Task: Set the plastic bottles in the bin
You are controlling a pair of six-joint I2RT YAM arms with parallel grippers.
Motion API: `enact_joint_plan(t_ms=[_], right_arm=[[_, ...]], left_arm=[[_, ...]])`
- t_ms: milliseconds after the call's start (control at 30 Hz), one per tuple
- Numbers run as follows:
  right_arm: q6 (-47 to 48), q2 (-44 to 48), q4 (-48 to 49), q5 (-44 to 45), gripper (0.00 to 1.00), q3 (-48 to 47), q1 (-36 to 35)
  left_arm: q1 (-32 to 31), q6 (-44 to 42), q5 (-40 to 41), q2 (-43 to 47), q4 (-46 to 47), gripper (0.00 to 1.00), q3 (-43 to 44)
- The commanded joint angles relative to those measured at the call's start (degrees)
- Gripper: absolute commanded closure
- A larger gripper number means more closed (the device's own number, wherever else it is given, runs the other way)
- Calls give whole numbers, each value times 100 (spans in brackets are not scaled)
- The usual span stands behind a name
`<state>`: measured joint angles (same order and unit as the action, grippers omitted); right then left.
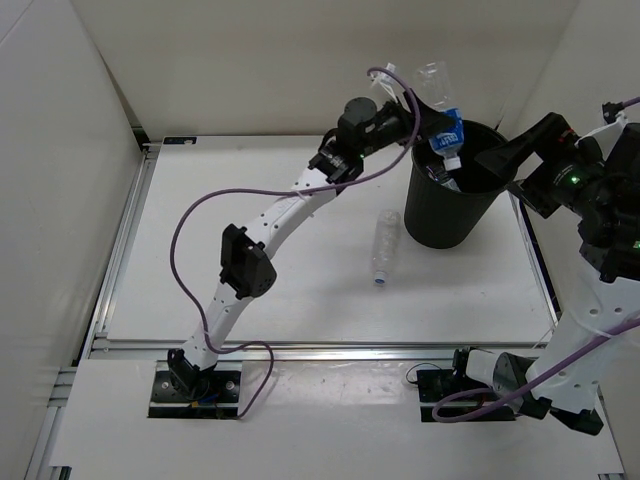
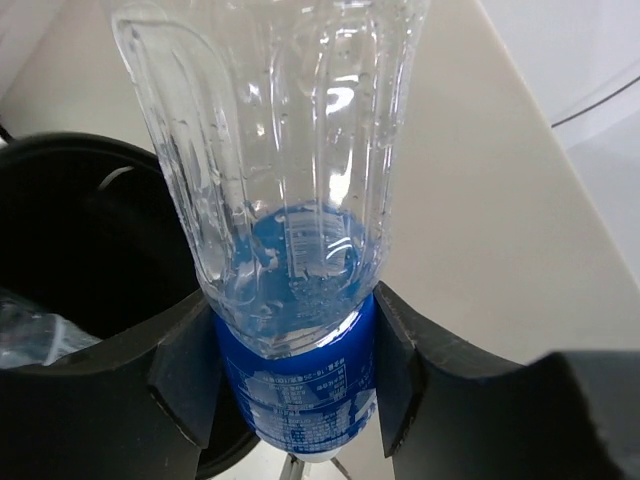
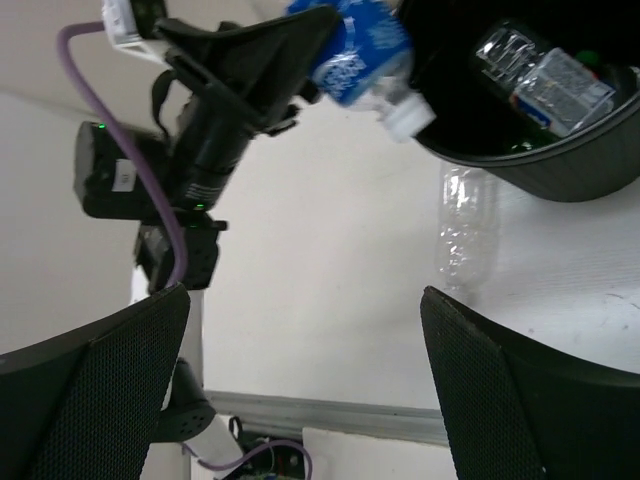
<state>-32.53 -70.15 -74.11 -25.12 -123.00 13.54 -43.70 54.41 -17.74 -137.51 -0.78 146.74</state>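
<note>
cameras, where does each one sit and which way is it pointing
top external: high behind the bases, looking down on the table; both arms show, left arm reaching to the bin.
left wrist: on the left arm, looking along its jaws, which grip the blue-label bottle cap-down over the bin.
right wrist: on the right arm beside the bin, looking between its open jaws toward the left arm.
shared: all three show the blue-label bottle and bin; top and right wrist also the unlabelled bottle.
</note>
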Motion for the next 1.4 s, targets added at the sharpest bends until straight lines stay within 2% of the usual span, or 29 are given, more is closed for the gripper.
enact_joint_plan(t_ms=[0, 100, 200, 333, 433, 467, 500, 600, 700, 733, 800, 933, 967, 1067, 1200, 1367], right_arm=[[81, -103, 54, -642, 0, -171, 35], [141, -341, -112, -897, 0, -794, 35], [142, -403, -113, -1047, 0, -884, 35], [2, -148, 291, -1117, 0, -121, 35], [-51, -95, 291, -1117, 0, -119, 35], [-51, -156, 291, -1117, 0, -180, 35], [-51, -157, 291, -1117, 0, -180, 35], [-103, -210, 344, -1178, 0, 3, 35], [-104, -210, 467, -1179, 0, 74, 35], [-104, -210, 467, -1179, 0, 196, 35], [-104, -148, 651, -1179, 0, 363, 35], [-104, 10, 897, -1117, 0, 760, 35], [-52, 62, 898, -1117, 0, 830, 35], [-51, 63, 898, -1047, 0, 882, 35], [1, 63, 898, -994, 0, 936, 35], [106, 63, 828, -933, 0, 936, 35]], left_arm=[[-191, -431, 612, 41, 209, 37, 22], [-191, -484, 763, -188, 209, 34, 83], [-357, -747, 816, -250, 157, 29, 14], [-499, -1126, 701, -381, -98, 20, -49], [-499, -1327, 701, -382, -168, 14, -49], [-499, -1485, 701, -382, -221, 9, -49], [-499, -1573, 701, -260, -221, 0, -49], [-499, -2170, 929, 232, -537, 0, -162], [-499, -3127, 1184, 1206, -889, 0, -907], [-499, -3365, 1315, 1792, -959, 0, -1241], [-499, -3908, 1317, 2279, -960, 0, -2076], [-254, -3834, 1264, 3308, -1083, 0, -3561], [-201, -3833, 1116, 3667, -1083, 0, -4286], [-139, -3771, 975, 4187, -1144, 0, -5589], [-138, -3912, 745, 4093, -1144, 0, -6375], [-86, -3623, 746, 3242, -1144, 0, -6123]])
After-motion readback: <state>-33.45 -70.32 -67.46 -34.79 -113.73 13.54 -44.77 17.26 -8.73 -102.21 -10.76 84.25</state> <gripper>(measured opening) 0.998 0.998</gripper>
